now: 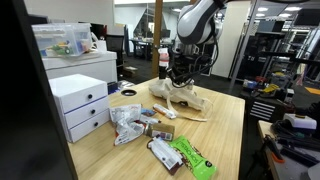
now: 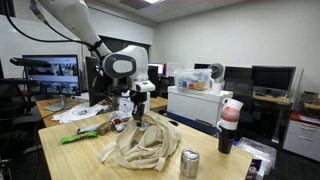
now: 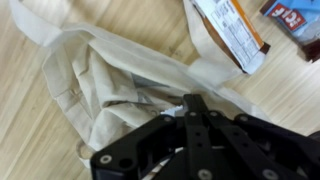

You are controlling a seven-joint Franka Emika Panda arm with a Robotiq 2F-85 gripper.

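A crumpled beige cloth bag [image 1: 188,97] lies on the wooden table [image 1: 225,130] and shows in both exterior views [image 2: 145,145]. In the wrist view it fills the middle of the picture [image 3: 100,70]. My gripper [image 3: 190,98] points down onto the bag's top. Its fingers are pressed together with the edge of a shiny packet in the bag at their tips. In both exterior views the gripper [image 1: 178,82] [image 2: 138,112] sits right at the raised top of the bag.
Several snack packets [image 1: 135,125] and a green packet [image 1: 190,155] lie near the table's front. A white drawer unit [image 1: 80,105] stands beside them. A metal can [image 2: 190,162] and a cup [image 2: 230,118] stand near the bag. A packet [image 3: 232,32] lies beside the bag.
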